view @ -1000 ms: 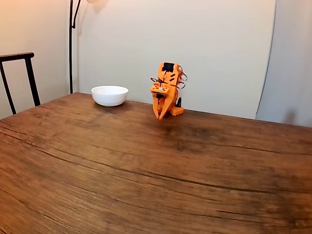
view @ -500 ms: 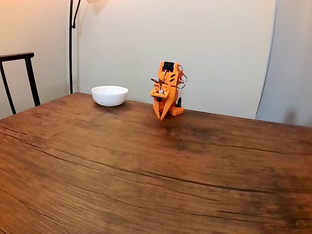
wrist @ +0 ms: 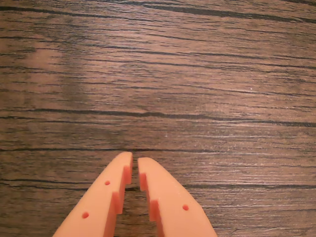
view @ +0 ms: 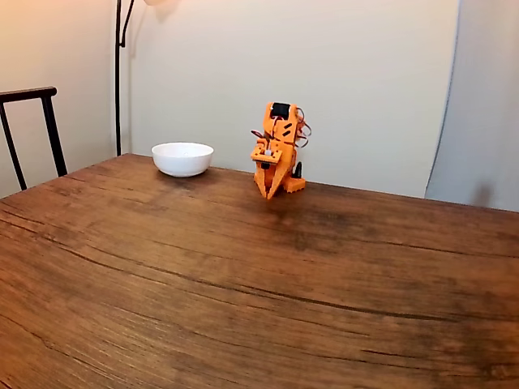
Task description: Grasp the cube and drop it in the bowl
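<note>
The white bowl stands at the far left of the wooden table in the fixed view. To its right the orange arm is folded low, its gripper pointing down just above the tabletop. In the wrist view the gripper comes in from the bottom edge with its two orange fingers nearly together, only a thin slit between the tips, and nothing held. Under it lies bare wood grain. The blue cube is out of view.
The wooden table stretches wide toward the camera. A dark chair back stands at the left edge, and a lamp pole rises behind the bowl. A pale wall lies behind the arm.
The arm's head has tilted slightly; the gripper stays low near the table at the same spot. The bowl has not moved.
</note>
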